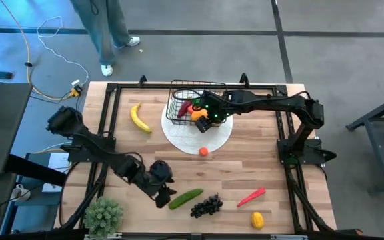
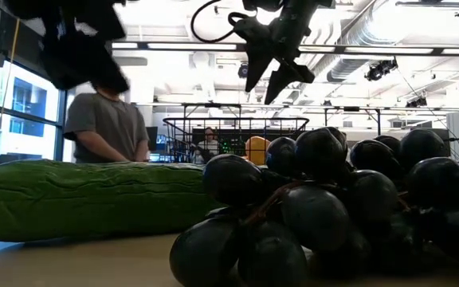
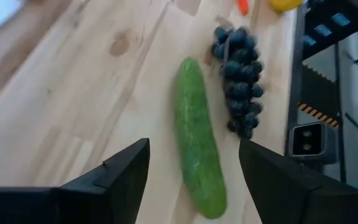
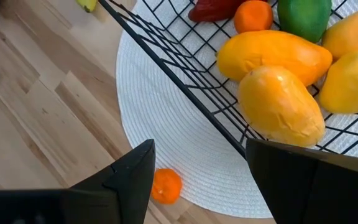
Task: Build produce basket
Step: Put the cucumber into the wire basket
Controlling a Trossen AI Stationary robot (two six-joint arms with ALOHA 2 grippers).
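I have the left gripper (image 1: pixel 165 193) hovering at about 7 o'clock on the table, fingers spread and empty, with the cucumber (image 1: pixel 185 199) lying just beside it toward 3 o'clock and the dark grapes (image 1: pixel 207 206) just past that. The basket (image 1: pixel 179 90) sits at 12 o'clock on the white plate (image 1: pixel 179 135), already holding mangoes (image 4: pixel 272 56), a chili (image 4: pixel 213 9) and an orange (image 4: pixel 253 15). The right gripper (image 1: pixel 209 119) hangs over the basket's near edge, fingers apart, gripping nothing. To grab the cucumber well, I would centre it between the 2 fingers, square the wrist across its length, descend to mid-body and avoid nudging the grapes. A loose orange (image 1: pixel 205 151) rests at the plate's 6 o'clock edge.
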